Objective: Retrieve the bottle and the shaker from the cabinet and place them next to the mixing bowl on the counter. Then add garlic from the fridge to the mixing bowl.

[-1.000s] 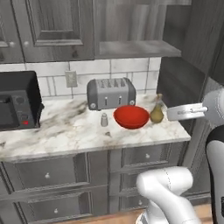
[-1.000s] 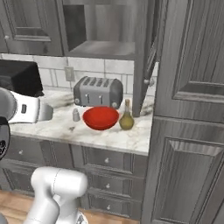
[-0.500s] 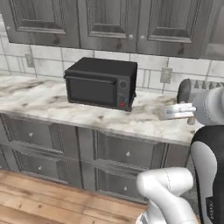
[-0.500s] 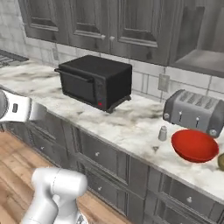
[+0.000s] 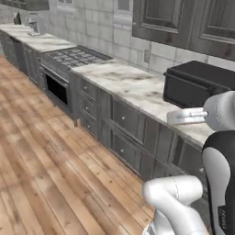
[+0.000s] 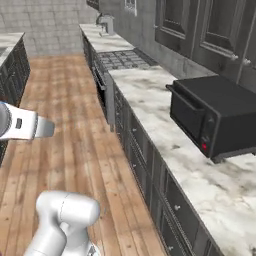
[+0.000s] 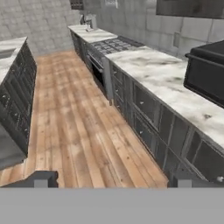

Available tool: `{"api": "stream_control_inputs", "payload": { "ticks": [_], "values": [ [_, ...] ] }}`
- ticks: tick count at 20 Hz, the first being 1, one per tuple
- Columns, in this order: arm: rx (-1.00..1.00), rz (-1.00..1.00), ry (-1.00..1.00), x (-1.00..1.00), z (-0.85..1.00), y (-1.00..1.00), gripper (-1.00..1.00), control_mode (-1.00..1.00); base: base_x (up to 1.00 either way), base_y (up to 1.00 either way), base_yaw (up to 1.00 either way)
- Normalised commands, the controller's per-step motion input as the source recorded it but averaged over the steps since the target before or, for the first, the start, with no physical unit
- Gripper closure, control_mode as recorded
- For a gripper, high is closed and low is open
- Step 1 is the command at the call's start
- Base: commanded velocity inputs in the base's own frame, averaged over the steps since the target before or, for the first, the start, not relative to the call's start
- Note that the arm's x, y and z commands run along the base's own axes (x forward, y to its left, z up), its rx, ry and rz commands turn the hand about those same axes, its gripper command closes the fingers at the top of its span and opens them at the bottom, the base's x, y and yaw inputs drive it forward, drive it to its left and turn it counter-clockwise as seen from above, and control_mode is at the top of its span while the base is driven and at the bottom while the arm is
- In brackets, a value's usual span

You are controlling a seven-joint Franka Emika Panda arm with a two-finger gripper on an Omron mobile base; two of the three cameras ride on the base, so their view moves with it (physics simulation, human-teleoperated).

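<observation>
Over the wood floor (image 7: 87, 131), claw (image 7: 111, 178) hangs wide and empty, tips far apart, pointing down the aisle. Surface (image 6: 160, 120) runs along the right with the black oven (image 6: 215, 115) on it; wall cabinet (image 6: 200, 25) doors above. Bottle, shaker, bowl, fridge: can't place them from these views. Risk, my read: the arm sticks out in front, so a base turn could swing it into the oven or drawer fronts (image 5: 124, 133).

The counter (image 6: 150, 102) beside the gripper (image 7: 109, 180) looks like polished white marble with grey-brown veins. Below it, the drawers (image 5: 124, 121) are matt grey wood grain. The floor (image 7: 74, 109) ahead is warm planked wood. The toaster oven (image 6: 220, 115) looks matt black.
</observation>
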Motion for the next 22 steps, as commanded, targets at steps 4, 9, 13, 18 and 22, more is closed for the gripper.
{"api": "stream_control_inputs", "payload": {
  "ticks": [4, 9, 13, 18, 22],
  "values": [
    [0.0, 0.0, 0.0, 0.0, 0.0, 0.0, -1.0, 1.0, 0.51, 0.0, 0.82],
    [0.0, 0.0, 0.0, 0.0, 0.0, 0.0, -1.0, 1.0, 0.3, 0.0, 0.76],
    [0.0, 0.0, 0.0, 0.0, 0.0, 0.0, -1.0, 1.0, 0.05, 0.0, 0.75],
    [0.0, 0.0, 0.0, 0.0, 0.0, 0.0, -1.0, 1.0, -0.04, -0.11, 0.65],
    [0.0, 0.0, 0.0, 0.0, 0.0, 0.0, -1.0, 1.0, 0.02, -0.49, 0.51]
  ]
}}
